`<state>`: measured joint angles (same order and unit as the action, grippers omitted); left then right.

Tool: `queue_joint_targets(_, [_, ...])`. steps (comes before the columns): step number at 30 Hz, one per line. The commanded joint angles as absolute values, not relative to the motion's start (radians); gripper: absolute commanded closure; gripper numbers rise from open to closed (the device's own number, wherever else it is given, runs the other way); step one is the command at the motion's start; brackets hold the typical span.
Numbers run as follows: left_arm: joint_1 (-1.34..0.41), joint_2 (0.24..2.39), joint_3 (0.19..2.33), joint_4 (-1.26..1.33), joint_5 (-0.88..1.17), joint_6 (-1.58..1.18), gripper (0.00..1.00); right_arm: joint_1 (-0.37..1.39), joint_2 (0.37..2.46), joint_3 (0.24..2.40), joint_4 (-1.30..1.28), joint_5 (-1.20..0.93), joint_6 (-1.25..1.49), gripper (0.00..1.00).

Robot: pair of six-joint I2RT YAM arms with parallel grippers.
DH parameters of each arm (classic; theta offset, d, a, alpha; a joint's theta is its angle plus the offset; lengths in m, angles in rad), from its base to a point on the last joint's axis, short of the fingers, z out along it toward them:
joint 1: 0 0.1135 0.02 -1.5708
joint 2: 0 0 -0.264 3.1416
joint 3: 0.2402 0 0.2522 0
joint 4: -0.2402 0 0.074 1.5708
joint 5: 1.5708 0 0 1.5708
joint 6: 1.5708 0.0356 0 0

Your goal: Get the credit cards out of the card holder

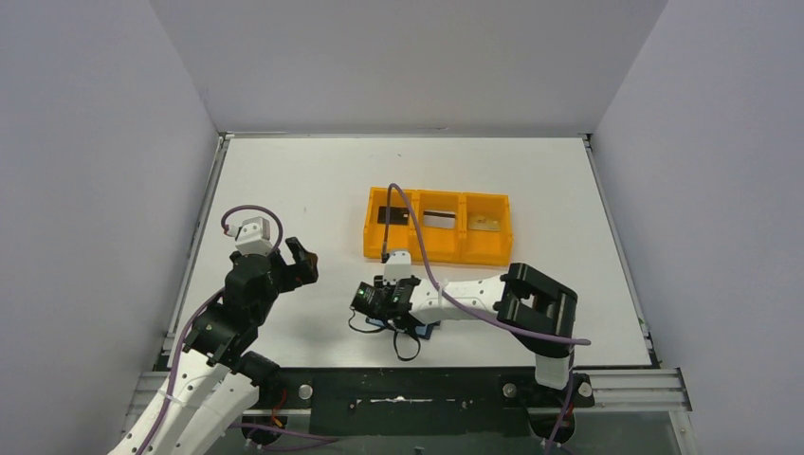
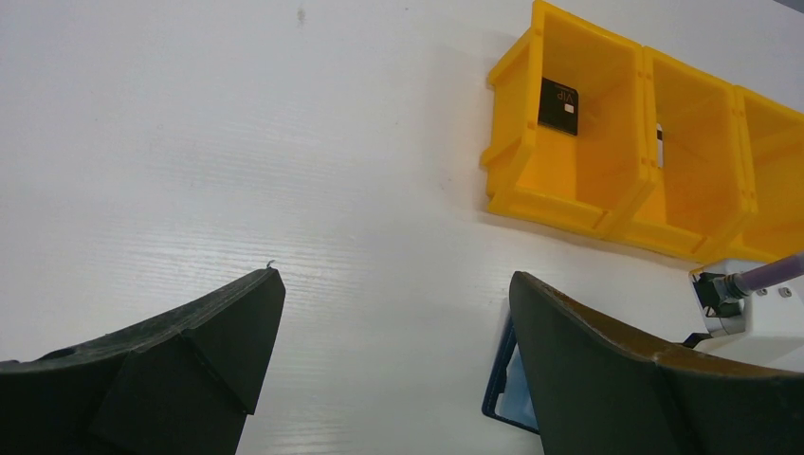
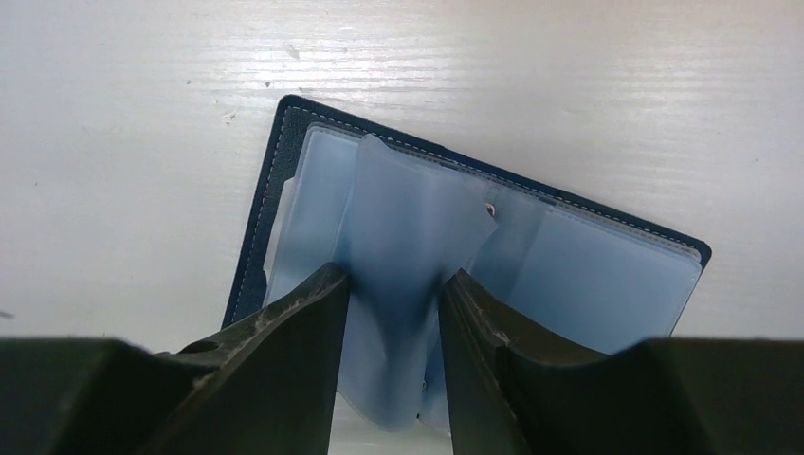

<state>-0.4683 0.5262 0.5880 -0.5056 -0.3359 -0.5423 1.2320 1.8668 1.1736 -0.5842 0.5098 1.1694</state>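
The card holder (image 3: 569, 265) is showing a matt, stitched navy cover and translucent, glossy plastic sleeves; the orange tray (image 2: 531, 175) is looking smooth plastic, the white counter (image 2: 237, 142) finely ribbed, matt.

Orange three-compartment tray (image 1: 474, 254) sits on white table (image 1: 303, 180), just beyond right gripper (image 1: 368, 301), ahead and to the right of left gripper (image 1: 301, 258). Grey walls (image 1: 95, 142) enclose the table beyond and beside both. Metal rail (image 1: 626, 387) runs behind them.
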Motion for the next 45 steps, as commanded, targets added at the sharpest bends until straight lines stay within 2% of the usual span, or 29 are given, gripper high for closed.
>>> queue_joint_targets(1, [-0.459, 0.527, 0.618, -0.479, -0.325, -0.545, 0.09, 1.235, 1.816, 1.125, -0.487, 0.498, 1.096, 0.58])
queue_joint_targets(7, [-0.457, 0.524, 0.618, -0.479, -0.324, -0.545, 0.09, 1.235, 1.804, 1.171, -0.555, 0.524, 1.121, 0.29])
queue_joint_targets(9, [-0.457, 0.523, 0.617, -0.479, -0.325, -0.545, 0.09, 1.235, 1.804, 1.188, -0.570, 0.527, 1.133, 0.22])
queue_joint_targets(19, [-0.456, 0.524, 0.618, -0.479, -0.325, -0.545, 0.09, 1.231, 1.841, 1.229, -0.567, 0.518, 1.151, 0.17])
queue_joint_targets(26, [-0.455, 0.525, 0.618, -0.479, -0.324, -0.545, 0.09, 1.213, 1.937, 1.276, -0.636, 0.476, 1.182, 0.19])
queue_joint_targets(32, [-0.454, 0.521, 0.618, -0.480, -0.328, -0.547, 0.09, 1.225, 1.942, 1.241, -0.641, 0.471, 1.209, 0.30])
queue_joint_targets(37, [-0.453, 0.526, 0.617, -0.479, -0.325, -0.547, 0.09, 1.226, 1.882, 1.194, -0.549, 0.476, 1.153, 0.37])
queue_joint_targets(41, [-0.453, 0.530, 0.618, -0.479, -0.322, -0.546, 0.10, 1.224, 1.846, 1.165, -0.504, 0.479, 1.125, 0.49])
queue_joint_targets(45, [-0.451, 0.530, 0.617, -0.479, -0.321, -0.546, 0.09, 1.225, 1.877, 1.192, -0.567, 0.494, 1.124, 0.52])
